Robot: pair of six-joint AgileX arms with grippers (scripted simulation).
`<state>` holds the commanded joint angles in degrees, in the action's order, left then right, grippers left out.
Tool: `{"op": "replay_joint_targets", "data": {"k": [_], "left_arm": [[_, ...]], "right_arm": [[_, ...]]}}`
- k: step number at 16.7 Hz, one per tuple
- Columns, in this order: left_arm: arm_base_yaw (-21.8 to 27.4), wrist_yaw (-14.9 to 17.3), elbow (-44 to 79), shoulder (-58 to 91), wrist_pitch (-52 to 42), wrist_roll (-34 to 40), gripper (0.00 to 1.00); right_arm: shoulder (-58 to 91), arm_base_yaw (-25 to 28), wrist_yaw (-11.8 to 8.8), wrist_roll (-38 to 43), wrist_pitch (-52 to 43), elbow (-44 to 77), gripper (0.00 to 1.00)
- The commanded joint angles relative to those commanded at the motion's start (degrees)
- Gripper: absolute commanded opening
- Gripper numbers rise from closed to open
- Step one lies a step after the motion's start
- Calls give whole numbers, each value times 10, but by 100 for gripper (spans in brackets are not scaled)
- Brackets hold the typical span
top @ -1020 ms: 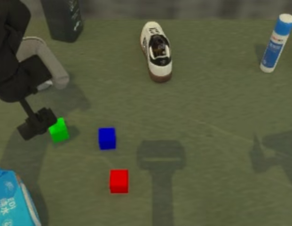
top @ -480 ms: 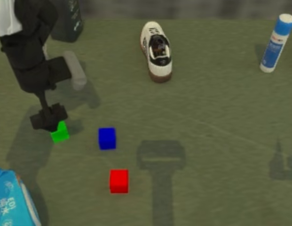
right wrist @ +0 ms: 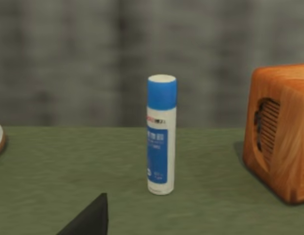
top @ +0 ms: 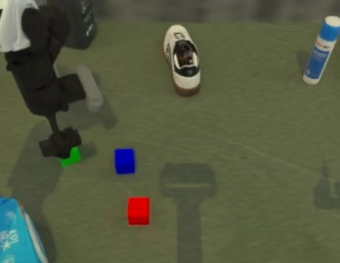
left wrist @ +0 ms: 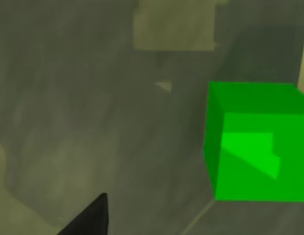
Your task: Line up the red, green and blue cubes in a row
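The green cube (top: pixel 72 158) lies on the table at the left, half hidden under my left gripper (top: pixel 60 143), which hangs right over its far-left edge, open and holding nothing. The left wrist view shows the green cube (left wrist: pixel 254 147) up close on the cloth, with one dark fingertip (left wrist: pixel 95 215) well off to its side. The blue cube (top: pixel 125 161) sits to the right of the green one. Nearer the front lies the red cube (top: pixel 138 211). My right arm is outside the top view; in its wrist view one fingertip (right wrist: pixel 95 215) shows, open.
A white shoe (top: pixel 182 59) lies at the back centre. A blue-and-white tube (top: pixel 322 50) stands at the back right, beside a wooden box (right wrist: pixel 281 132). A dark box (top: pixel 76 22) stands back left. A blue packet (top: pixel 16 233) fills the front-left corner.
My left arm has swung in from the left edge and its gripper now covers part of the green cube. The cubes have not moved. The right arm's shadow has slid to the right.
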<state>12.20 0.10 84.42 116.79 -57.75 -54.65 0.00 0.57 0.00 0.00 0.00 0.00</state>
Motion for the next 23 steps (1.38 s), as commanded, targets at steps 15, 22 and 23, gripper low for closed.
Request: {"op": "replay_joint_targets", "data": {"k": [15, 22, 23], "left_arm": [[1, 0, -69, 48, 119, 0, 62], [1, 0, -69, 48, 119, 0, 10], [1, 0, -69, 48, 119, 0, 2]], "right_arm": [[0, 0, 0, 0, 0, 0, 100], [0, 0, 0, 0, 0, 0, 100], [0, 0, 0, 0, 0, 0, 100]]}}
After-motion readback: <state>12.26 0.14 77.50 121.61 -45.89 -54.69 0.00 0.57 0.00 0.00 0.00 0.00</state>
